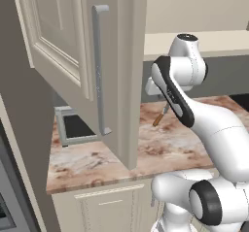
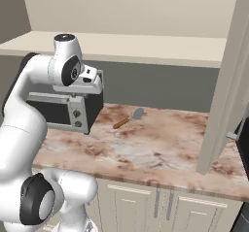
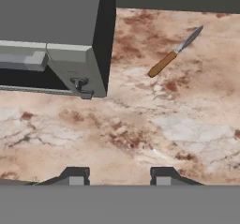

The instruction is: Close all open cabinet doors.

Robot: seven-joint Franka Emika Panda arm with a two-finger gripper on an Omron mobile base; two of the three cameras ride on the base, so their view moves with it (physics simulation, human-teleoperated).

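Note:
A tall cream cabinet door (image 1: 63,41) with a long grey bar handle (image 1: 99,71) stands swung open over the counter at the left. In the right base view a second open cabinet door (image 2: 224,90) is seen nearly edge-on at the far right. My gripper (image 3: 119,176) hangs open and empty above the marble counter (image 3: 140,134), well away from the doors. Its fingertips (image 3: 75,175) stand wide apart. The hand (image 2: 91,83) is in front of the toaster oven.
A grey toaster oven (image 2: 63,109) sits on the counter at the left, its corner close below the hand (image 3: 89,78). A wooden-handled knife (image 3: 171,56) lies on the counter beyond it. Base cabinet doors (image 2: 131,207) run below the counter edge.

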